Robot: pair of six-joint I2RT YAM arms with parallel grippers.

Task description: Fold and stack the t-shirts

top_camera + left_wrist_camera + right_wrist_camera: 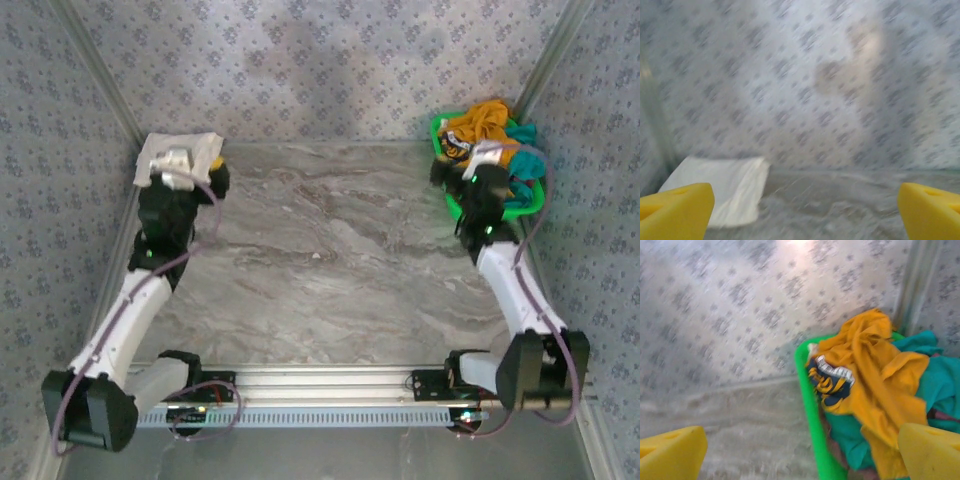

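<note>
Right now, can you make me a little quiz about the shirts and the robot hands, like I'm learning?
1. True or false: the orange shirt sits in the green basket.
2. Where is the folded white shirt? A) at the far left corner of the table B) in the basket C) between the arm bases
3. Fill in: the left gripper and the right gripper both have their jaws ____.
Key: 1 true; 2 A; 3 open.
</note>
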